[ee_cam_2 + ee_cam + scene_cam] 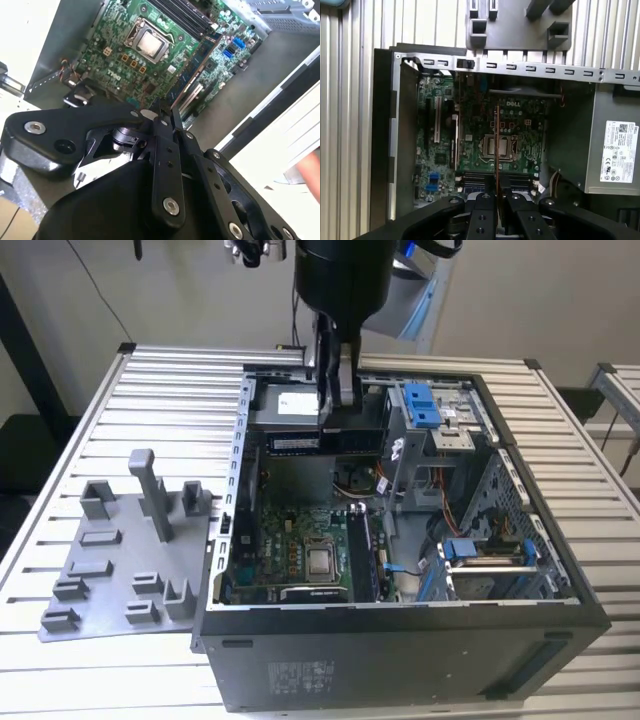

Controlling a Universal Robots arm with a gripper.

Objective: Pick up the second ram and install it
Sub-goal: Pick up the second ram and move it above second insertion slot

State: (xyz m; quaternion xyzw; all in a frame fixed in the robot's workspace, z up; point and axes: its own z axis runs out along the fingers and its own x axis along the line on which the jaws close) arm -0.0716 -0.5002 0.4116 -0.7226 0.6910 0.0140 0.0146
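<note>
Hovering above open computer case [560, 570] | second ram [300, 443] is pinched on edge by end effector [336, 415], over motherboard [470, 135] | judged: stick is best kept level, lined up with its slot, pressed evenly.

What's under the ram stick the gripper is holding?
Under the second ram, clamped in the gripper, lies the motherboard with its processor socket and memory slots. The gripper covers part of those slots in the first wrist view.
</note>
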